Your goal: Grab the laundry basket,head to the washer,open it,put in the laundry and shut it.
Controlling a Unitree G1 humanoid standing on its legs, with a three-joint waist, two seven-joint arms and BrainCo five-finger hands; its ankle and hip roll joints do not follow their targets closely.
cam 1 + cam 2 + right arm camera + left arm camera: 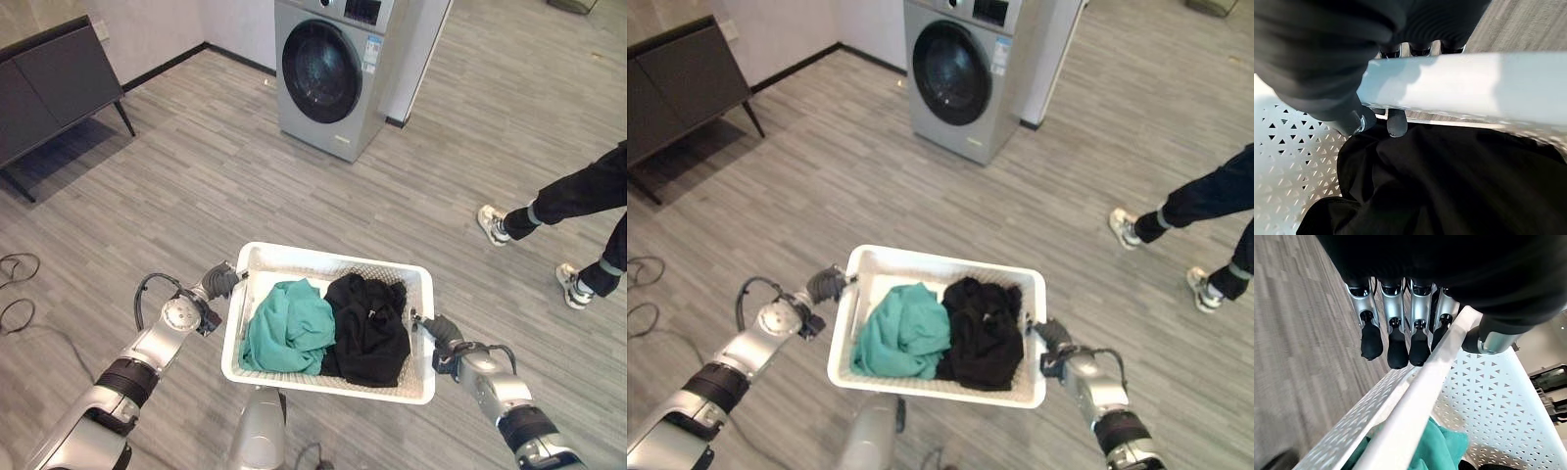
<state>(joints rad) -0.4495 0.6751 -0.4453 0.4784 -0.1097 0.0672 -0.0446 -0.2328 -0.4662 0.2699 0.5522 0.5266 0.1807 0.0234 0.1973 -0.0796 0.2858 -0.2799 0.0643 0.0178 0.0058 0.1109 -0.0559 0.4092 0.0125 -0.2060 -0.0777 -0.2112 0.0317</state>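
Fingers [1397, 340] of the left hand [1415, 323] run down the outer side of the white laundry basket [1415, 396] in the left wrist view, with the thumb [1488, 340] hooked over the rim on the inner side, so the rim is pinched between them. A fold of teal garment [1442, 450] shows inside; most of it is cut off by the frame edge.

In the right wrist view the right hand [1342, 105] clasps the opposite rim: the thumb sits inside the basket above the black garment [1449, 186], while its fingers are mostly hidden behind the rim.

From the left eye view, one basket is held off the floor between two hands, the left hand at its left side and the right hand at its right side. It holds two garments, one teal on the left and one black on the right. One grey washer [328, 73] stands well ahead, its round door closed and its top cut off. One dark cabinet [49, 88] stands far left. A person's legs [573, 211] and two shoes show at the right.
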